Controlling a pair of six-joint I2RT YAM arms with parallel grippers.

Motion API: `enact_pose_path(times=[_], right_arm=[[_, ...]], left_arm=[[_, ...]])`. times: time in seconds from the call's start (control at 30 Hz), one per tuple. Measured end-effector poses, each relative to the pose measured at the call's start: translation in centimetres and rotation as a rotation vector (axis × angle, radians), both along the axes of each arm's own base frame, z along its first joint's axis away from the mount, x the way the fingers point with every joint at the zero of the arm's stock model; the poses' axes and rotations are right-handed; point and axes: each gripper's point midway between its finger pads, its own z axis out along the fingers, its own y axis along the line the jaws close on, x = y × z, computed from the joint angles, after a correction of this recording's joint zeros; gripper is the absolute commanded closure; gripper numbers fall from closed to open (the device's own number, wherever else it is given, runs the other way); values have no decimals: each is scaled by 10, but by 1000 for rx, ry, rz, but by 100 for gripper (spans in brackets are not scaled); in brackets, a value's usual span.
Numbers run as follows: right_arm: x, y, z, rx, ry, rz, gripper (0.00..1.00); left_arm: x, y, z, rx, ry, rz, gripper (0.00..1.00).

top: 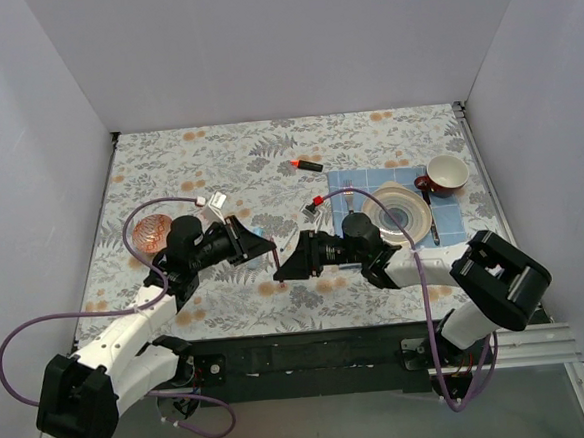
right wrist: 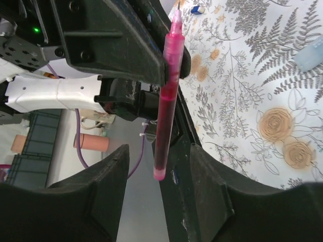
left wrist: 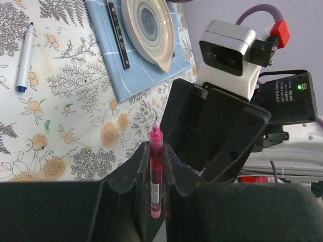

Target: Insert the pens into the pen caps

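1. Floral cloth covers the counter [top: 168, 167], grey walls close it in on three sides, and a plate [top: 397, 210] sits on a blue mat [top: 344, 180] at the right of the overhead view.
2. Both arms meet nose to nose just below the middle of that view, with the maroon-red pen [left wrist: 156, 174] up off the counter between them.
3. The left claw [left wrist: 156, 154] is clamped on the pen, one finger on each side of the barrel.
4. The right claw [right wrist: 159, 148] is spread wide. The pen's blunt end hangs in the gap and, as far as I can see, touches neither finger.
5. It looks to me like a hand-over or a regrip.
6. To do it well, I would centre the blunt end in the right claw and close squarely on it. The left claw should let go only once that grip is firm, so the barrel does not twist.
7. The nib end should stay bare, since the cap goes on there.
8. In both wrist views the pen's long axis runs nearly bottom to top of the frame, leaning slightly, with the nib toward the top edge.
9. From overhead the pen shows only as a short dark streak.
10. I cannot pick out a maroon cap in any view.
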Motion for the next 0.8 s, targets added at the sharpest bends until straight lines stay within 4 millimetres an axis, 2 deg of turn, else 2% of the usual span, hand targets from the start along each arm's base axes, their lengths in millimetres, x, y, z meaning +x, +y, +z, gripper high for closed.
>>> enact_pose_path(times=[0.03, 0.1, 0.13, 0.17, 0.2, 0.27, 0.33, 0.4, 0.5, 0.67, 0.7, 0.8], right_arm=[[-1, 3, 0, 7, 7, 6, 59], [-4, 9, 1, 22, 12, 19, 77], [-6, 10, 2, 27, 9, 25, 95], [-7, 12, 2, 35, 14, 29, 99], [-8, 14, 1, 36, 22, 31, 99], [-7, 15, 0, 42, 43, 24, 99], [-7, 14, 2, 55, 48, 20, 99], [-9, 15, 6, 74, 36, 26, 99], [-11, 12, 10, 87, 23, 21, 99], [-12, 3, 15, 78, -14, -9, 99], [-12, 1, 16, 72, -26, -16, 99], [-9, -7, 20, 49, -68, -51, 99]], left_arm=[[-1, -1, 0, -9, -1, -5, 100], [-3, -2, -1, -23, 5, -10, 100], [-4, -2, -1, -26, 7, -13, 100], [-5, -3, 0, -34, 9, -19, 100], [-6, -4, 2, -42, 4, -30, 100], [-7, -4, 5, -46, -11, -39, 68], [-7, -5, 5, -48, -16, -44, 29], [-7, -5, 5, -42, -13, -42, 23], [-1, -2, 7, -18, -5, -13, 21], [27, 11, 28, 58, -35, 139, 21], [34, 16, 33, 75, -42, 185, 14], [54, 40, 44, 154, -40, 355, 6]])
